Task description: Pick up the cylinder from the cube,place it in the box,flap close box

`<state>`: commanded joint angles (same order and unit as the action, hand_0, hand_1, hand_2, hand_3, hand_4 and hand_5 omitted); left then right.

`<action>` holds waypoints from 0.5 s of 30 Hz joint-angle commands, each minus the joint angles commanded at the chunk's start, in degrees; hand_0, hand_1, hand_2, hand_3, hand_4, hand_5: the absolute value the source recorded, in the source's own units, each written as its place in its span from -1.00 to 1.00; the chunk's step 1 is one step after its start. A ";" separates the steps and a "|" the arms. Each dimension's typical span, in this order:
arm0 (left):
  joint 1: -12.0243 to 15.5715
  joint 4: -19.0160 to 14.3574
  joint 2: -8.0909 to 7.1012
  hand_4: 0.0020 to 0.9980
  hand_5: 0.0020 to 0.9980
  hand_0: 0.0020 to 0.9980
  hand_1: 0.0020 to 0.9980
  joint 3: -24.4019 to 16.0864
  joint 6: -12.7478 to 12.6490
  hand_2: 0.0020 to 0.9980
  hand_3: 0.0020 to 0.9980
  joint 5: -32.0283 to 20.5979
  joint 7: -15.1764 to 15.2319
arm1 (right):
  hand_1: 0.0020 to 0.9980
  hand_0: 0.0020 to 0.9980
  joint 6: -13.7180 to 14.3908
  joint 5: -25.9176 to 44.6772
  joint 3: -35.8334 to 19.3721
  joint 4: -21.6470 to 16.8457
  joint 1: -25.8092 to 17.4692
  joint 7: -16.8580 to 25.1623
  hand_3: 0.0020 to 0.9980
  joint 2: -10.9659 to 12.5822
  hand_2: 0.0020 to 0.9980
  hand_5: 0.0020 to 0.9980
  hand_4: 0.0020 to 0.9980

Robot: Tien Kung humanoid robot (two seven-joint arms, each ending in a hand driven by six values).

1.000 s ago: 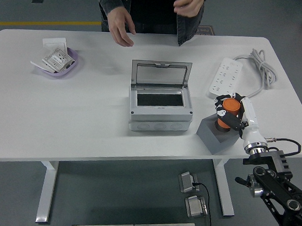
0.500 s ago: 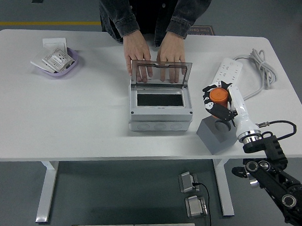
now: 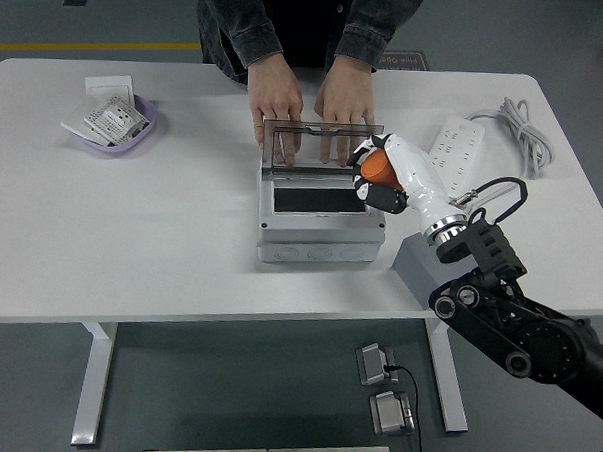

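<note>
Right arm reached in from the lower right, its hand (image 3: 376,174) curled closed around what it held. The person's two hands (image 3: 308,111) lay flat, fingers spread, at the far side.

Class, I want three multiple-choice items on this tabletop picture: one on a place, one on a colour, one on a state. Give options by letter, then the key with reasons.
1. Where is the cylinder?
A. On the grey cube
B. In the robot hand, at the box's right rim
C. In the purple bowl

2. What colour is the cylinder?
A. Orange
B. Blue
C. Green

3. How is the box lid?
A. Shut flat
B. Removed
C. Raised, the person's hands behind it

Key: 1 B, the right robot hand holds the cylinder by the box; 2 A, it shows orange; 3 C, the lid stands open before the person's hands.
</note>
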<state>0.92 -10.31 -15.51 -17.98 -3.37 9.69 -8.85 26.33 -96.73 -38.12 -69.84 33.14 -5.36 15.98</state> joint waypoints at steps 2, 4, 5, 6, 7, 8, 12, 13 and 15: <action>-0.05 0.00 -0.08 0.34 -0.61 0.22 0.30 0.25 0.01 0.22 0.22 -0.23 0.02 | -0.85 -1.00 -0.04 -0.34 2.10 1.65 2.33 -0.46 -0.62 -0.92 -0.57 -1.00 -1.00; -0.09 0.00 -0.13 0.34 -0.61 0.23 0.31 0.69 0.02 0.22 0.22 -0.64 0.07 | -0.96 -1.00 -0.11 -0.20 4.37 3.46 4.81 -0.66 -0.64 -1.85 -0.60 -1.00 -1.00; -0.10 0.00 -0.15 0.34 -0.61 0.23 0.31 0.73 0.02 0.22 0.22 -0.66 0.06 | -0.96 -1.00 -0.16 -0.04 5.37 4.23 5.86 -0.69 -0.64 -2.21 -0.60 -1.00 -1.00; -0.10 0.00 -0.17 0.34 -0.61 0.23 0.31 0.69 0.01 0.22 0.22 -0.57 0.01 | -0.96 -1.00 -0.23 0.16 6.48 5.04 7.03 -0.69 -0.64 -2.57 -0.60 -1.00 -1.00; -0.09 0.00 -0.19 0.34 -0.61 0.23 0.31 0.79 0.00 0.22 0.22 -0.66 0.01 | -0.96 -1.00 -0.29 0.44 7.65 5.91 8.19 -0.66 -0.64 -2.94 -0.60 -1.00 -1.00; -0.08 0.00 -0.21 0.34 -0.61 0.23 0.31 0.79 0.00 0.22 0.22 -0.65 -0.03 | -0.96 -1.00 -0.36 0.78 8.83 6.82 9.33 -0.57 -0.64 -3.30 -0.60 -1.00 -1.00; -0.04 0.00 -0.29 0.34 -0.60 0.22 0.31 1.14 0.01 0.22 0.22 -0.93 -0.04 | -0.98 -1.00 -0.49 2.57 13.25 9.58 12.72 0.21 -0.64 -4.28 -0.61 -1.00 -1.00; -0.04 0.00 -0.32 0.34 -0.60 0.22 0.31 1.27 0.01 0.22 0.22 -1.05 -0.03 | -0.98 -1.00 -0.56 3.21 14.66 10.29 13.57 0.55 -0.64 -4.50 -0.61 -1.00 -1.00; -0.07 0.00 -0.38 0.34 -0.60 0.22 0.31 1.37 0.01 0.22 0.22 -1.11 -0.03 | -0.98 -1.00 -0.60 4.17 16.78 11.27 14.66 1.12 -0.64 -4.82 -0.61 -1.00 -1.00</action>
<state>0.85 -10.31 -15.88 -16.60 -3.37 8.59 -8.87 25.73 -92.56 -21.34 -58.57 47.80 -4.23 11.17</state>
